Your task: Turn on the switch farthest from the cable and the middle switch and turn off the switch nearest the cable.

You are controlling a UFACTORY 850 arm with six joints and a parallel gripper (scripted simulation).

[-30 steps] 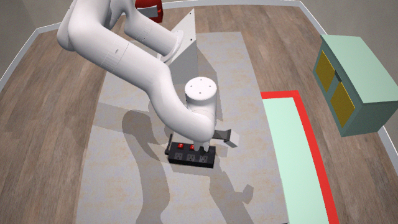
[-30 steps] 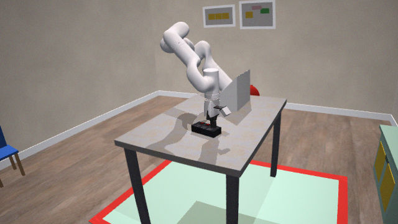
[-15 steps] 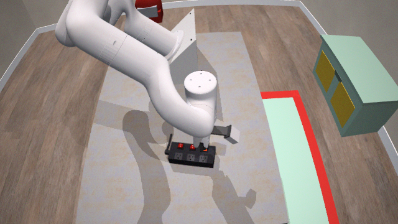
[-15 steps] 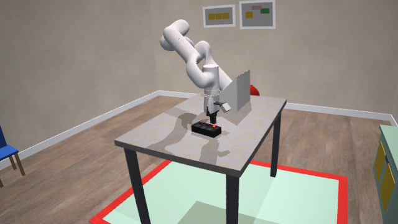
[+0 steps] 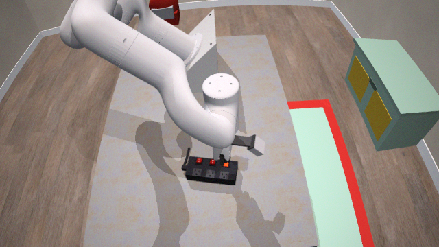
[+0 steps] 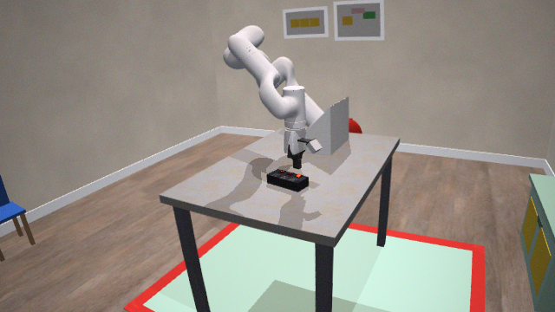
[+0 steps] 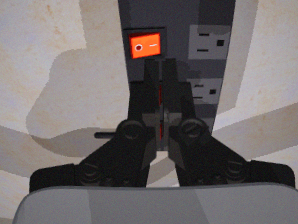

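A black power strip [image 5: 210,175] [image 6: 288,182] [image 7: 178,4] lies flat on the grey table [image 5: 137,206] [image 6: 243,204], right way up, with its cable stub [image 5: 187,158] at the left end. The switch farthest from the cable [image 5: 226,165] [image 6: 299,175] [image 7: 145,46] glows bright orange. The middle switch [image 5: 212,161] and the switch nearest the cable [image 5: 199,160] are a darker red. My gripper [image 5: 222,158] [image 6: 297,165] [image 7: 160,79] is shut and empty, pointing down just above the strip, close beside the orange switch. In the wrist view the fingers hide the middle switch.
A white wedge-shaped panel [image 5: 206,44] [image 6: 332,126] stands on the table behind the arm, with a red object [image 5: 164,8] [image 6: 355,126] beyond it. A green cabinet [image 5: 389,86] [image 6: 538,225] stands on the floor to the right. A blue chair [image 6: 8,209] is far left.
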